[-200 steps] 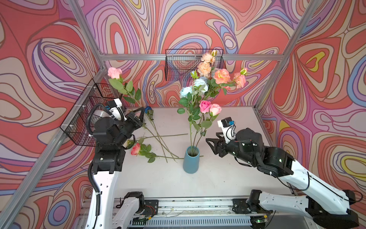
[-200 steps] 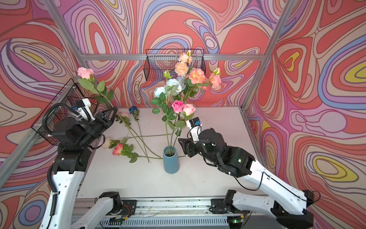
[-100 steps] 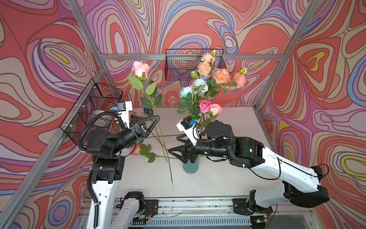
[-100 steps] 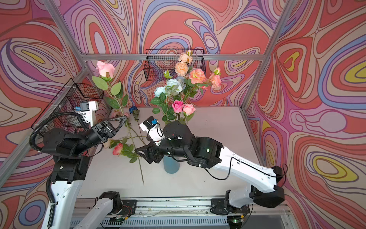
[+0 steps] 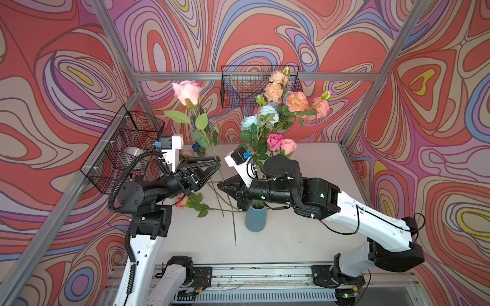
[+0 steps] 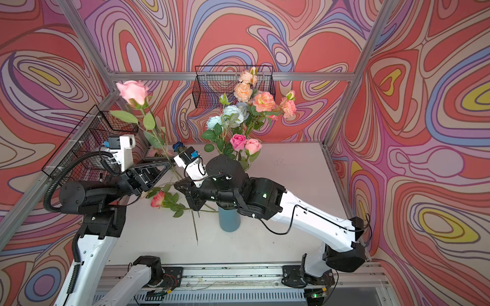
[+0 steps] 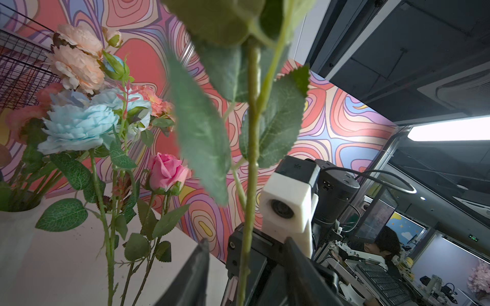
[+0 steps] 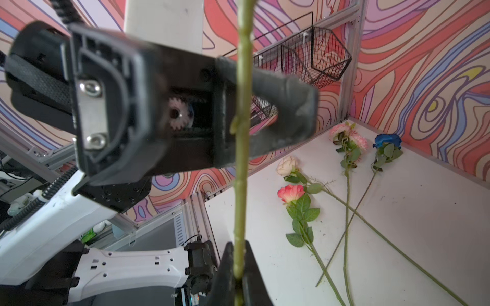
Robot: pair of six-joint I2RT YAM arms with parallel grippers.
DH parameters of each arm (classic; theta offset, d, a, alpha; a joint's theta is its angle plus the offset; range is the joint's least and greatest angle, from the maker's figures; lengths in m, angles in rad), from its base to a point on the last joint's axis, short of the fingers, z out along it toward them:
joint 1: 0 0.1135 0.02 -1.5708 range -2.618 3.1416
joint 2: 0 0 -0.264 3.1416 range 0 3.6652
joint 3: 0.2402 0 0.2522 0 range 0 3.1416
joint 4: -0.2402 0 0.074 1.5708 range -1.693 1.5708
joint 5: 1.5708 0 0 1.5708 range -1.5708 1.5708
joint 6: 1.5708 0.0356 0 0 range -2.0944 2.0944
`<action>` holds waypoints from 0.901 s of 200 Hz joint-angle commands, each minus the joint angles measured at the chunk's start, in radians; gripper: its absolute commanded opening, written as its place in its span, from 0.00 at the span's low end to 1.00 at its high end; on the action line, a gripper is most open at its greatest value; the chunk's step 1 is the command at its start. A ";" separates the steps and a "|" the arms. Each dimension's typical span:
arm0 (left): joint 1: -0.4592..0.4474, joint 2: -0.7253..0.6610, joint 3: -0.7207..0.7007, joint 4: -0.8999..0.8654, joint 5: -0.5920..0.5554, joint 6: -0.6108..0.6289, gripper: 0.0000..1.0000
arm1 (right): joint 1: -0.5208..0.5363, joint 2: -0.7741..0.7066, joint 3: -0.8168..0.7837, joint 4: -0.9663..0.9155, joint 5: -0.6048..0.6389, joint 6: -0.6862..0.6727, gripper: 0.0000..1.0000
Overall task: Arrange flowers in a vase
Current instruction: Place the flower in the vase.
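Both top views: we're holding the rose (image 5: pixel 186 91) upright just beside the vase (image 5: pixel 256 218), its stem (image 5: pixel 212 148) passing the left gripper (image 5: pixel 216 163) and right gripper (image 5: pixel 221 185). Left wrist: its fingers (image 7: pixel 196 265) are standing spread, stem in the gap. Right wrist: fingers (image 8: pixel 225 265) are pinching the stem low down.

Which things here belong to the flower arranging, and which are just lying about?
Job: pink rose in the right gripper; blue vase with its bouquet; loose roses on the table.
Lying about: side wire basket; back wire basket.
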 commanded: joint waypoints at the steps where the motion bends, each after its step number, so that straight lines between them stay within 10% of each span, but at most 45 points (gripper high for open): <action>1: -0.002 -0.026 -0.010 -0.182 -0.104 0.099 0.82 | 0.002 -0.125 -0.124 0.107 0.201 -0.026 0.00; 52: -0.003 -0.126 -0.104 -0.583 -0.520 0.371 0.93 | 0.001 -0.327 -0.453 0.434 0.533 -0.237 0.00; 104: -0.003 -0.118 -0.195 -0.614 -0.557 0.380 0.92 | -0.002 -0.320 -0.473 0.515 0.608 -0.398 0.00; 180: 0.002 -0.093 -0.265 -0.675 -0.632 0.387 0.90 | -0.049 -0.288 -0.642 0.542 0.558 -0.271 0.00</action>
